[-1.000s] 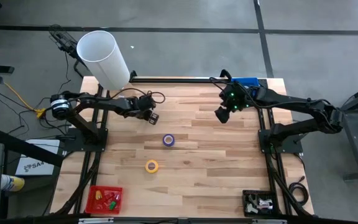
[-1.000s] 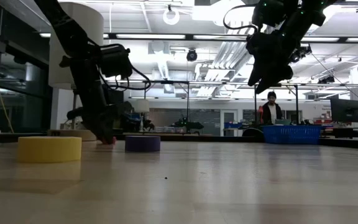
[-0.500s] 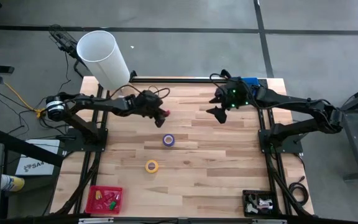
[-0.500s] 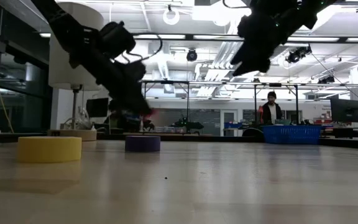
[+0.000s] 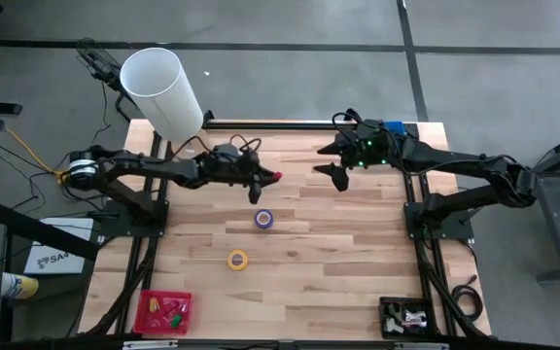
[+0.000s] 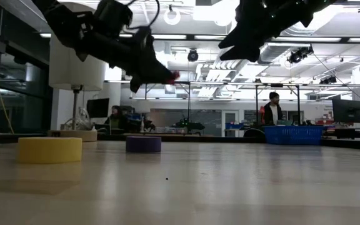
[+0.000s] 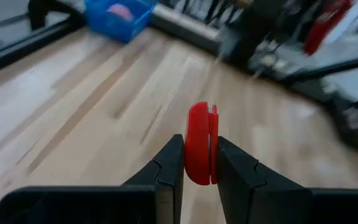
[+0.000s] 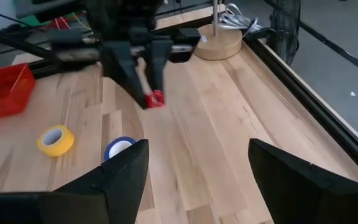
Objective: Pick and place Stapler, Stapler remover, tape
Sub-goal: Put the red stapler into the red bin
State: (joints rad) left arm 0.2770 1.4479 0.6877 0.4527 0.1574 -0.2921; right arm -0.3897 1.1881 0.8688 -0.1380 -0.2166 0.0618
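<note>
My left gripper (image 5: 265,177) hangs above the table's far middle, shut on a small red thing (image 7: 199,140) with a rounded outline and a slit down its middle. I cannot tell whether it is the stapler remover. My right gripper (image 5: 331,163) stands open and holds nothing, high over the far right, facing the left one. A purple roll of tape (image 5: 263,219) and a yellow roll (image 5: 237,260) lie flat on the wood nearer the front. No stapler shows. My left gripper pinches the red thing's two flat faces (image 7: 197,163) between its two fingers. The rounded end (image 7: 199,118) sticks out beyond the fingertips. The fingers come nearly level from the table's left. The red thing (image 6: 175,75) is lifted well clear of the table.
A blue bin (image 5: 389,127) sits at the far right corner with something pink inside (image 7: 120,11). A red tray (image 5: 163,311) stands at the near left and a black box (image 5: 404,316) at the near right. A white lamp shade (image 5: 163,89) rises at the far left.
My left gripper has risen from the table with the red thing and carried it toward the right, tipping from pointing down to nearly level. My right gripper has tipped up toward level and risen a little, staying open.
</note>
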